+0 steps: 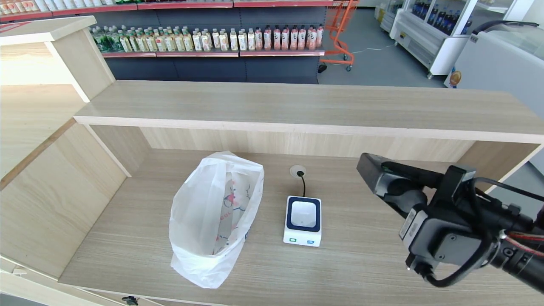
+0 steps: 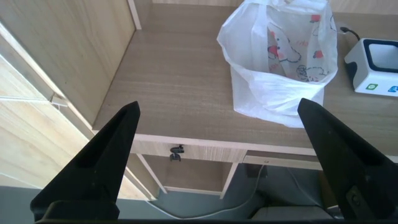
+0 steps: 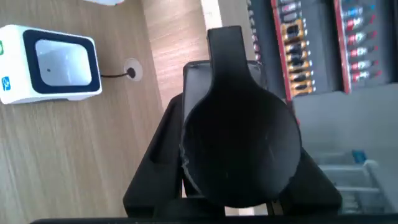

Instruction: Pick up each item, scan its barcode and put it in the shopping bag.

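Observation:
A white plastic shopping bag (image 1: 212, 221) stands open-mouthed on the wooden counter (image 1: 361, 263), printed packaging showing inside it. To its right sits the white barcode scanner (image 1: 302, 221) with a dark blue window frame. My right gripper (image 1: 403, 199) hovers above the counter to the right of the scanner, shut on a black item (image 1: 374, 174) with a round body and a boxy end. The right wrist view shows that item (image 3: 239, 137) between the fingers, with the scanner (image 3: 53, 62) beyond. My left gripper (image 2: 219, 107) is open and holds nothing, off the counter's front edge, with the bag (image 2: 280, 56) beyond it.
A raised ledge (image 1: 297, 102) runs along the counter's back and a wooden side wall (image 1: 63, 191) closes the left. The scanner's cable runs to a hole (image 1: 298, 171) behind it. Bottle shelves (image 1: 204, 40) and an orange cart (image 1: 340, 29) stand in the room behind.

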Available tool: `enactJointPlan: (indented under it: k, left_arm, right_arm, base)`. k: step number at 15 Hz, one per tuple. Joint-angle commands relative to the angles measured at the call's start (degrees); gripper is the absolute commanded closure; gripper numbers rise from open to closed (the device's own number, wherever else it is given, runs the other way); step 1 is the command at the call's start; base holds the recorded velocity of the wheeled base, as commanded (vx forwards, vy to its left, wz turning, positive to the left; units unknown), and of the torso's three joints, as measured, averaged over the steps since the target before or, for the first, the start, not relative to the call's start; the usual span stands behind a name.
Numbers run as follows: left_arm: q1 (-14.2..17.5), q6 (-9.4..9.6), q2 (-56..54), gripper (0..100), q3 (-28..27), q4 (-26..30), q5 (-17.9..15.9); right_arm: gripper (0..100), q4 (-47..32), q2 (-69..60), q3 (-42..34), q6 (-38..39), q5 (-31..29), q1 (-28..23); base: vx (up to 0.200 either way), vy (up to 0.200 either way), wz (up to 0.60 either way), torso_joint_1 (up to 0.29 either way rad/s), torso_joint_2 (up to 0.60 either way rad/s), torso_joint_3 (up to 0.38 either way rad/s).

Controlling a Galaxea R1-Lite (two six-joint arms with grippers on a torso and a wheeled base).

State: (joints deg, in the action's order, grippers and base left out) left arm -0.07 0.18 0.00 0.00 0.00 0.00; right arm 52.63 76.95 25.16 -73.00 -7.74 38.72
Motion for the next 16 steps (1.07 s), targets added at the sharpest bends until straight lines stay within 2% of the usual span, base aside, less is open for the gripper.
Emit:
enactJointPlan:
  k: [1, 3, 4, 5, 6, 8, 11, 13, 16]
  left_arm:
    - [0.0, -0.01, 0.0, 0, 0.0, 0.0, 0.0]
    - [0.0, -0.01, 0.0, 0, 0.0, 0.0, 0.0]
    - [0.0, -0.01, 0.0, 0, 0.0, 0.0, 0.1]
    - [0.0, -0.01, 0.0, 0, 0.0, 0.0, 0.0]
    - [0.0, -0.01, 0.0, 0, 0.0, 0.0, 0.0]
    - [0.0, -0.01, 0.0, 0, 0.0, 0.0, 0.1]
    - [0.0, 0.08, 0.0, 0, 0.0, 0.0, 0.0]
    - [0.0, 0.08, 0.0, 0, 0.0, 0.0, 0.0]
    - [0.0, 0.08, 0.0, 0, 0.0, 0.0, 0.1]
  right_arm:
    - [100, -3.5, -5.1, -0.8, 29.1, -2.2, -1.7]
    - [100, -13.5, -3.4, 1.5, 52.1, -1.8, -6.1]
    - [100, -16.3, -0.3, 3.4, 69.7, 0.7, -6.2]
    - [100, -16.4, 2.4, 5.0, 81.2, 4.2, -6.2]
    - [100, -16.5, 8.3, 9.3, 90.3, 5.8, -6.6]
    - [100, -16.8, 17.4, 17.0, 102.6, 6.1, -6.8]
    - [100, -19.2, 28.3, 24.0, 109.5, 7.4, -6.5]
    - [100, -21.2, 32.7, 24.9, 109.8, 9.9, -6.6]
    - [100, -20.9, 36.1, 24.8, 109.7, 10.3, -6.5]
  base:
    - [0.0, 0.0, 0.0, 0.0, 0.0, 0.0]
    - [0.0, 0.0, 0.0, 0.0, 0.0, 0.0]
    - [0.0, 0.0, 0.0, 0.0, 0.0, 0.0]
    - [0.0, 0.0, 0.0, 0.0, 0.0, 0.0]
    - [0.0, 0.0, 0.0, 0.0, 0.0, 0.0]
    - [0.0, 0.0, 0.0, 0.0, 0.0, 0.0]
    - [0.0, 0.0, 0.0, 0.0, 0.0, 0.0]
    - [0.0, 0.0, 0.0, 0.0, 0.0, 0.0]
    - [0.0, 0.0, 0.0, 0.0, 0.0, 0.0]
